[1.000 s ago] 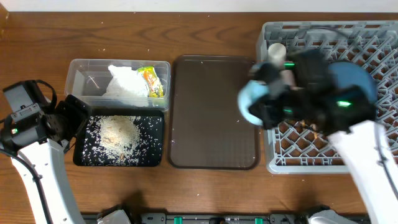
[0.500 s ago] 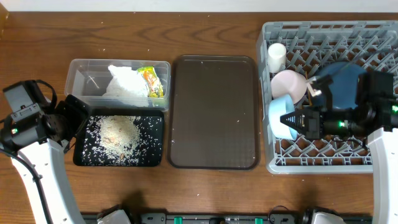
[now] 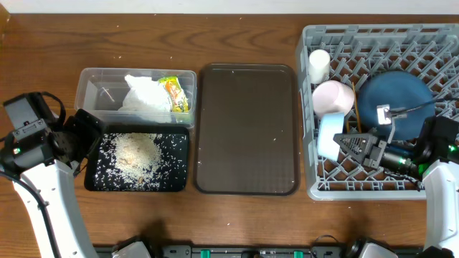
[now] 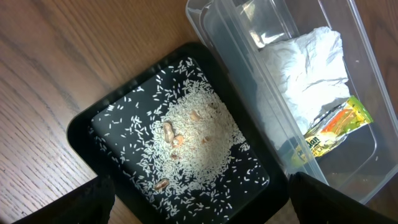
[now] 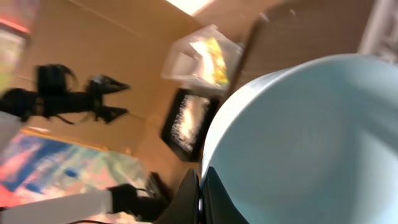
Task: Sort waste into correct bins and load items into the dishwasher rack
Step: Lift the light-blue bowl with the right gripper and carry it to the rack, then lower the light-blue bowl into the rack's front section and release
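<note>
Since a second ago your right tool has brought the small light-blue bowl down into the dishwasher rack, clamped on its rim: rigid, light, slick, likely chippable. Left tool stands open, idle.

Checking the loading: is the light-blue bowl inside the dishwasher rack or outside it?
Inside: the light-blue bowl stands on edge within the dishwasher rack walls, right pincer gripping its rim.
</note>
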Motion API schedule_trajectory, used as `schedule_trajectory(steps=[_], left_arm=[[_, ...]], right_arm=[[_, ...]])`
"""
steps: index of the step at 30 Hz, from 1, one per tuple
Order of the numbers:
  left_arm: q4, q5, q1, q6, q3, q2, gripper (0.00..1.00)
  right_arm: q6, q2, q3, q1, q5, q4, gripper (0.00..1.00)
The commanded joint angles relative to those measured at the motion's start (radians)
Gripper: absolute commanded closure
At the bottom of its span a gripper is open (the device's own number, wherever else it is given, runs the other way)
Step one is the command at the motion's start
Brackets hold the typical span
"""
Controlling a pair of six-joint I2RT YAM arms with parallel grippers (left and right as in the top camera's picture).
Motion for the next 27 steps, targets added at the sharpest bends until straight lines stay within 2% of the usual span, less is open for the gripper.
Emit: schedule_trajectory(steps=[1,9,15,27], left_arm=[[-0.002,-0.006,0.004,0.005,0.018,0.000,0.08],[-0.002,-0.006,0.004,0.005,0.018,0.000,0.08],[-0.002,-0.006,0.005,0.005,0.018,0.000,0.08],[-0.002,-0.006,0.004,0.005,0.018,0.000,0.08]], right_arm=[[-0.017,-0.006,-0.007,-0.006,-0.172,0.003,0.99],[-0.027,-0.006,-0.027,0.006,-0.086,-0.002,0.99],[-0.085,-0.006,-0.064,0.006,-0.063,0.001,0.99],[-0.085,0.008,-0.070,0.006,0.026,-0.003,0.99]])
